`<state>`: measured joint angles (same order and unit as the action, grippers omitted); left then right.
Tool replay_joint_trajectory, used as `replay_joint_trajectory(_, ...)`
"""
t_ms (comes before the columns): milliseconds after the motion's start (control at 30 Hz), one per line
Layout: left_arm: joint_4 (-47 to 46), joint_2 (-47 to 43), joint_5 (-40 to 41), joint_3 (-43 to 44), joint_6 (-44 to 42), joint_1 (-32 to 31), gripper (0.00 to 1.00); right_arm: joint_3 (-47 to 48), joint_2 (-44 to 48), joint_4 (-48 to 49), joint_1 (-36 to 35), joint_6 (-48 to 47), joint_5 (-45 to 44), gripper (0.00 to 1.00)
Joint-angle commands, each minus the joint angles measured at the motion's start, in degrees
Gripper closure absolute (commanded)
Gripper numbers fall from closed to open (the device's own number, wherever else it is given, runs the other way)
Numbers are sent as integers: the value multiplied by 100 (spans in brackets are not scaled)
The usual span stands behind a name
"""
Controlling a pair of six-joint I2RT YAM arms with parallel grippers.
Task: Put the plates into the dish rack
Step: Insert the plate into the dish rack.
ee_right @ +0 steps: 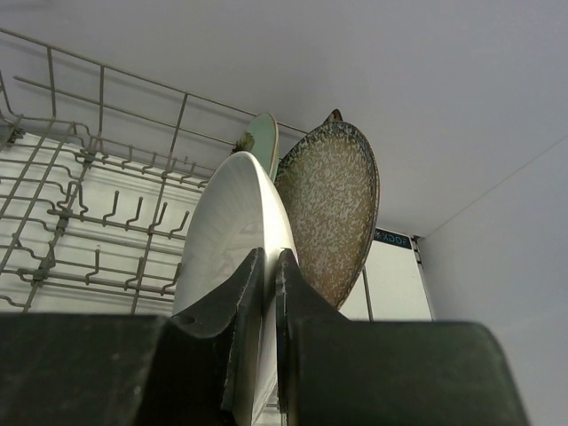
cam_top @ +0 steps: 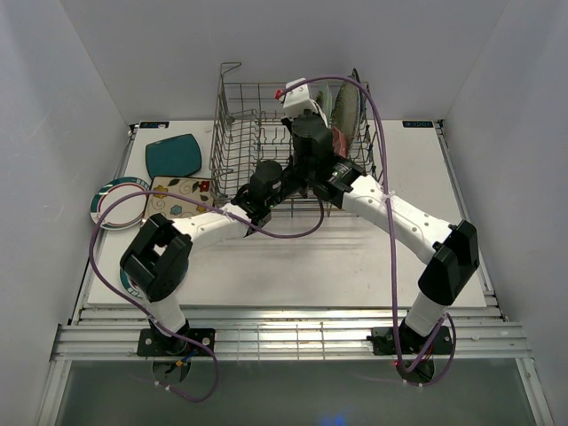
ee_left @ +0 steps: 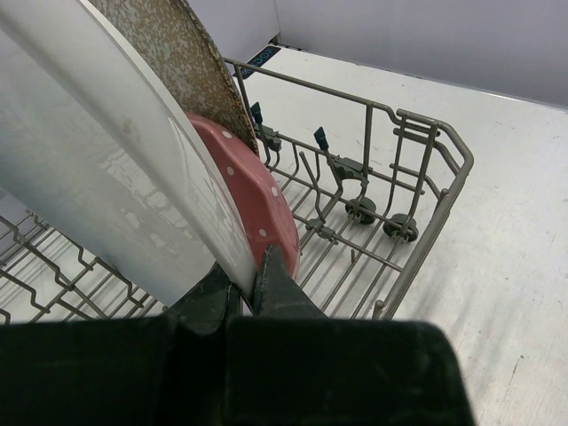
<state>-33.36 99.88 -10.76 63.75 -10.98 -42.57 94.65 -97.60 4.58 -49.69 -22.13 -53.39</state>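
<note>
Left claw (ee_left: 247, 277) and right claw (ee_right: 269, 266) pinch the big white plate (ee_left: 106, 177) upright in the dish rack (ee_left: 441, 142); next, likely settle it, then release.

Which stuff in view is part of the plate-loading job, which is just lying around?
Job: dish rack, white plate, speckled plate, pink dotted plate, mint plate, teal square plate, floral square plate, rimmed round plate.
Lying about: only the arms' purple cables.

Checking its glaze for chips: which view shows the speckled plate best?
Right wrist: the speckled plate shows most of its face, standing in the dish rack. Left wrist catches only part of it behind the white plate; top external sees a narrow, foreshortened sliver.
</note>
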Motion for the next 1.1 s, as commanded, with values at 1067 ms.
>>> replay_joint_trajectory(1067,-496,-416,-1024,349,466,126,100,1442,-857,-1671,328,517,2033,92)
